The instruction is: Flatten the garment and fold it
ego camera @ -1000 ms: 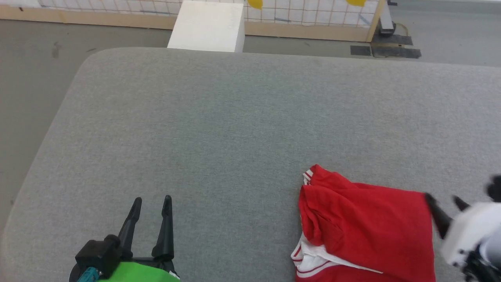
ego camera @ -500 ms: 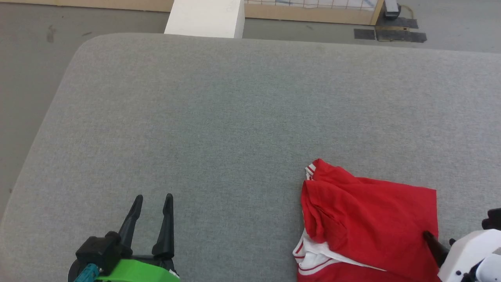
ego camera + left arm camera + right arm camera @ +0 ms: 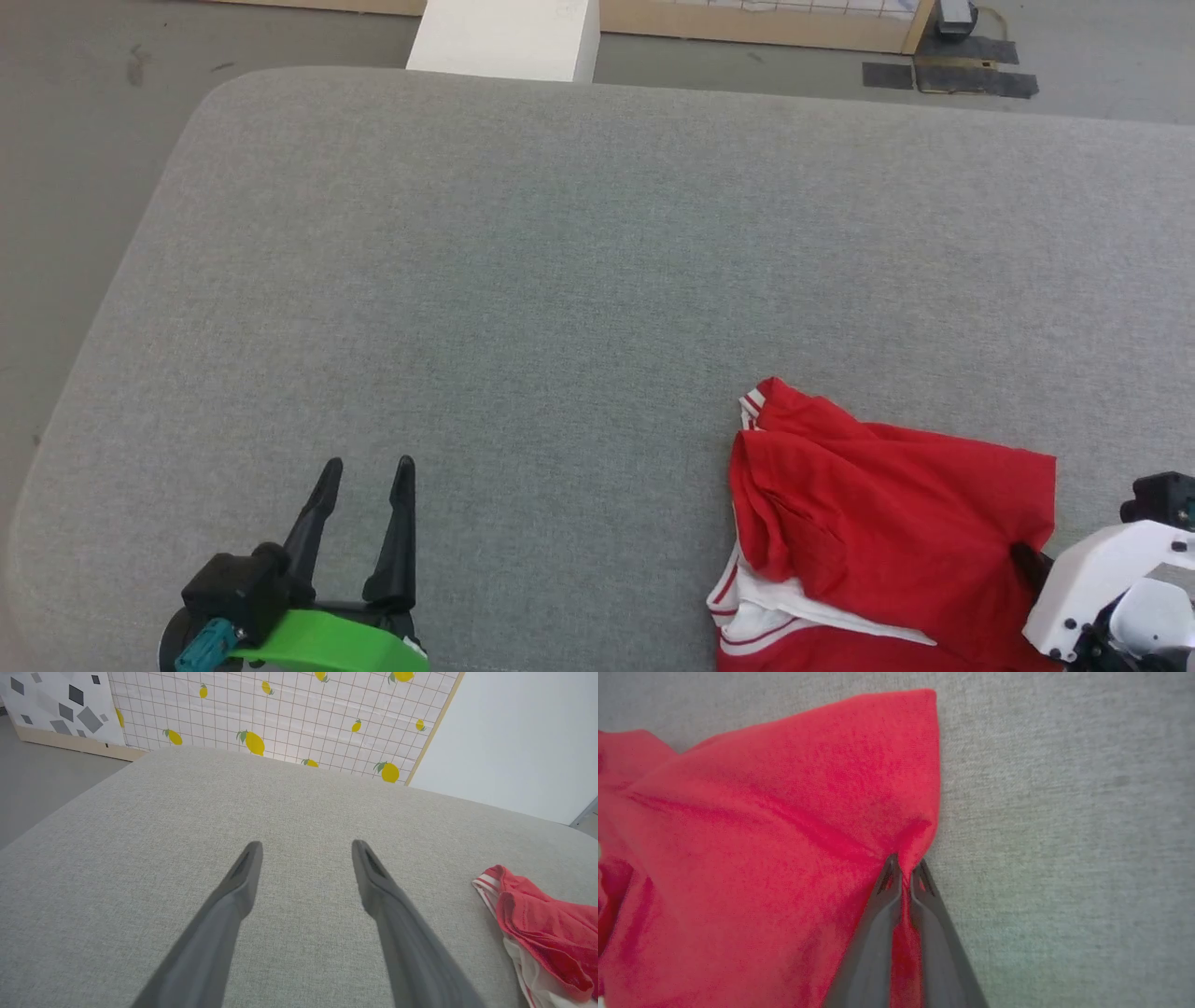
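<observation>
Right then, the right gripper (image 3: 904,870) was pinched tight on the side edge of the red jersey (image 3: 784,826), bunched up to its left, while the left gripper (image 3: 306,847) sat spread wide, well away; soft and floppy, the jersey would likely lift best by its corners.

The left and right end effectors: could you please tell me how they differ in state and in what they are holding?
The left end effector is open, fingers spread apart; the right end effector is shut. The left end effector holds nothing, with the grey surface showing between its fingers; the right end effector pinches the garment near its right edge. Both have two long dark fingers.
</observation>
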